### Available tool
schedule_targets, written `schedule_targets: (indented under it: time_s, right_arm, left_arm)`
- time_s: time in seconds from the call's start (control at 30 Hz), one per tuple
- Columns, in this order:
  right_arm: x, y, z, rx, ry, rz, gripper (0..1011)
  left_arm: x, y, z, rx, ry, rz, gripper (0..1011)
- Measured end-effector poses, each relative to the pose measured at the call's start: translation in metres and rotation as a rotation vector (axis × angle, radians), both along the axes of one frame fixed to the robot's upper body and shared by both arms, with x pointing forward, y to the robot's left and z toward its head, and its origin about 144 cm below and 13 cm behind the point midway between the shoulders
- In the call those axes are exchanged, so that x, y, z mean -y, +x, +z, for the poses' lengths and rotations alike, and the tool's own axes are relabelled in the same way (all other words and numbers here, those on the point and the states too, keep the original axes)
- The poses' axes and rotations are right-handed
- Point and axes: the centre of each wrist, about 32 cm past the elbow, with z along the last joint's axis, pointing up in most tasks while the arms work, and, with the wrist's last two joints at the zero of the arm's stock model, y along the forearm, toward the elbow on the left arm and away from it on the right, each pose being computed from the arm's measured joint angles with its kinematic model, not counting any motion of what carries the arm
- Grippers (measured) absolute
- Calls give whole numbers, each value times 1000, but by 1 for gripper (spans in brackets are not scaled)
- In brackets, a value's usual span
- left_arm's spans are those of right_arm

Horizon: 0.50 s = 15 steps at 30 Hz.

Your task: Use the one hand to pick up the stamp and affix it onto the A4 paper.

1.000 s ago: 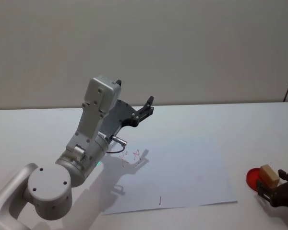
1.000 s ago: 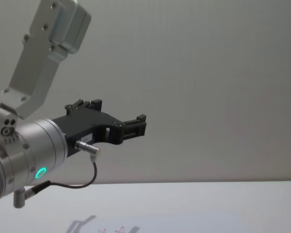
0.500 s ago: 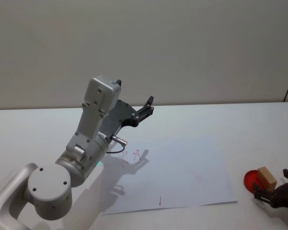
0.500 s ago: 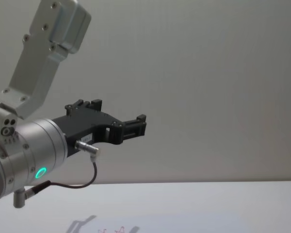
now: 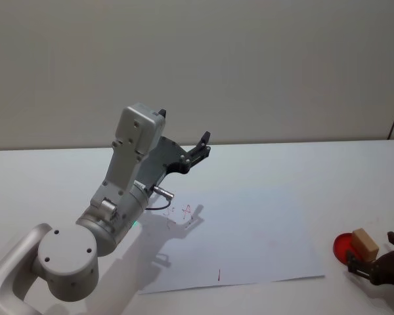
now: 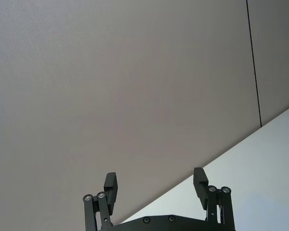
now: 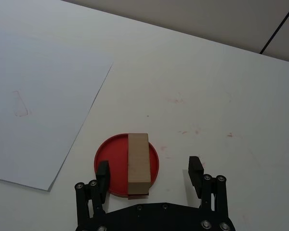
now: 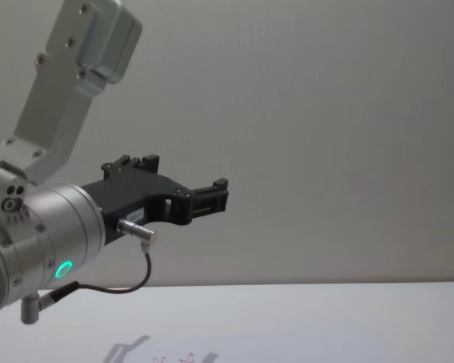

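Note:
The stamp [image 7: 138, 163], a tan wooden block, rests on a round red ink pad [image 7: 114, 163] at the table's right front, seen in the head view as stamp [image 5: 365, 244] on pad [image 5: 342, 246]. My right gripper [image 7: 148, 173] is open just in front of it, one finger on each side and neither touching; the head view has the right gripper [image 5: 379, 264] at the bottom right corner. The A4 paper [image 5: 249, 230] lies flat mid-table with small red marks, left of the pad, with its corner [image 7: 38, 110] in the right wrist view. My left gripper [image 5: 200, 148] is held high and open.
The raised left arm [image 5: 128, 190] hangs over the paper's left part, its gripper [image 8: 212, 198] in the air well short of the wall and open in its own wrist view [image 6: 155, 183]. White table [image 7: 207, 96] extends beyond the pad with faint red smudges.
A second ago the right gripper's fingers sat closer around the stamp; they have since opened wider, leaving the stamp on the red pad. The left arm has not moved.

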Motion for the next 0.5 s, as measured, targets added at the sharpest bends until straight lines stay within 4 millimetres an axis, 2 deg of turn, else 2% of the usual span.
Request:
schedule_targets:
  time_s: [0.5]
  right_arm:
    - [-1, 1, 1, 12, 6, 1, 1001]
  left_arm:
    - [0, 0, 0, 0, 0, 0, 1001]
